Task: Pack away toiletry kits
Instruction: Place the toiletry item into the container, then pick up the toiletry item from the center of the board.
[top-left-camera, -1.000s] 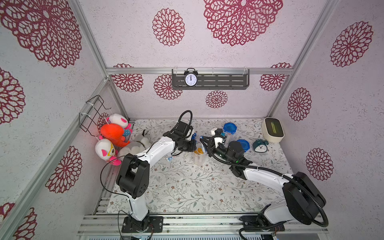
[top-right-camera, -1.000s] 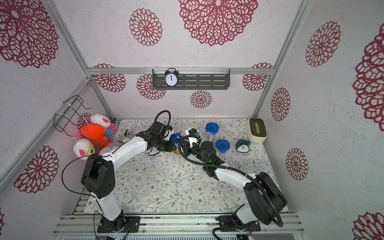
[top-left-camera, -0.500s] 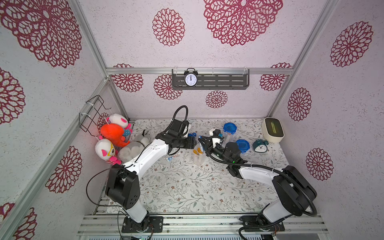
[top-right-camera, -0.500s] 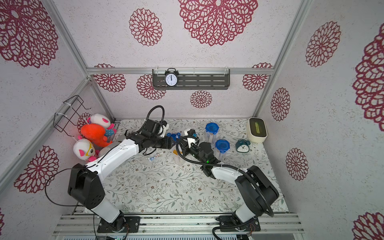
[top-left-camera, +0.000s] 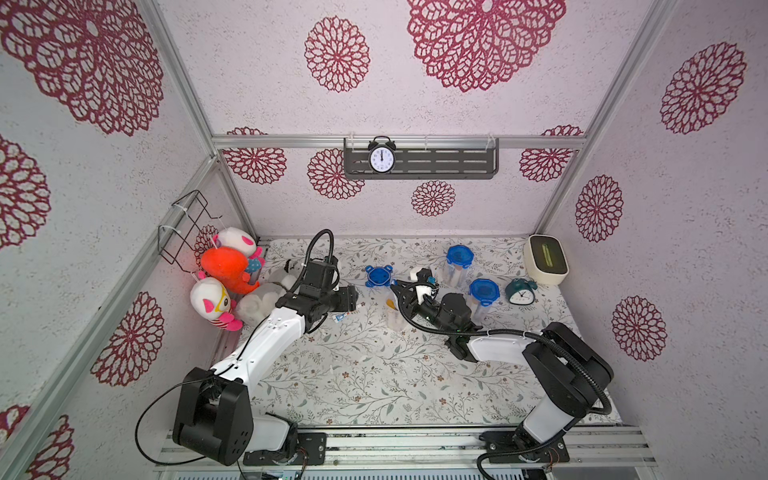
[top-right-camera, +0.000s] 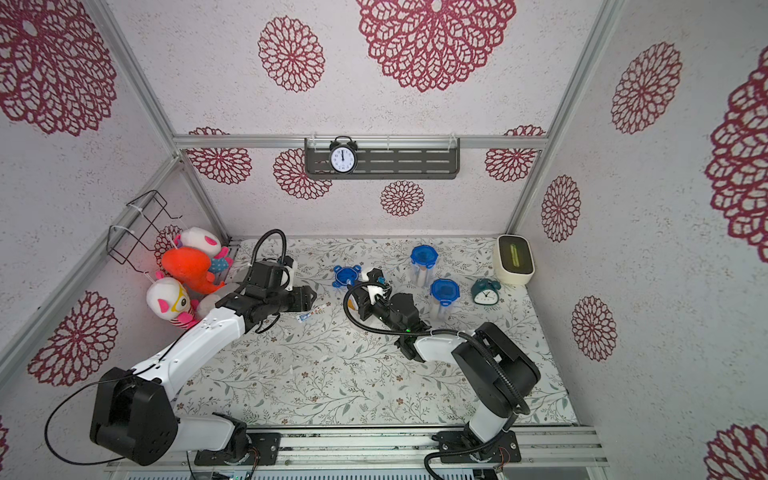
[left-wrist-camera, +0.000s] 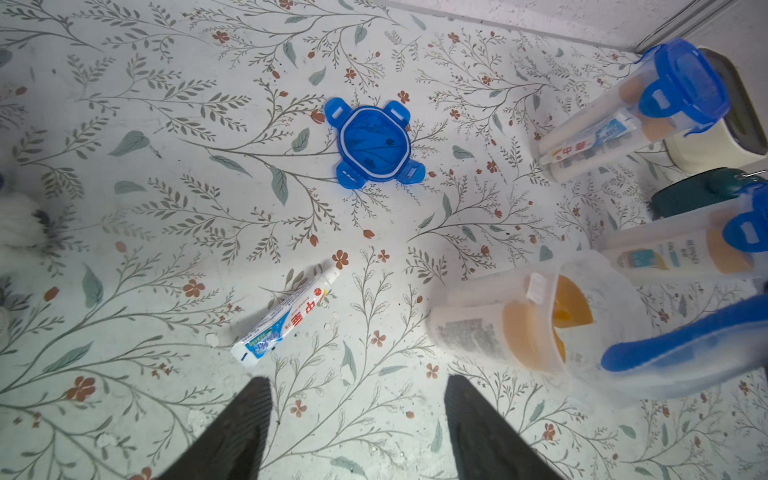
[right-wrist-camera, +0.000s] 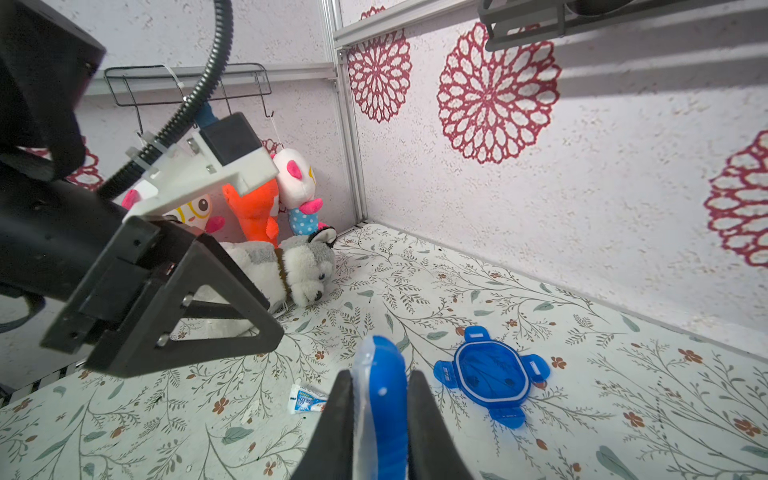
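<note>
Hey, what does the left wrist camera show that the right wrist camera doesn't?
Left wrist only: the open jar with orange-capped bottles inside, plus the back lidded jar and the front lidded jar. Right wrist only: the hanging plush toys, the wire rack, and the right gripper shut on the blue toothbrush. Both: the loose blue lid, the toothpaste tube lying on the mat, and that toothbrush.

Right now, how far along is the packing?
Done: two jars are lidded. In hand: the right gripper holds a toothbrush near the open jar, which has bottles inside; the left gripper is open near the toothpaste. Left: toothbrush and toothpaste into the open jar, then its lid on.
</note>
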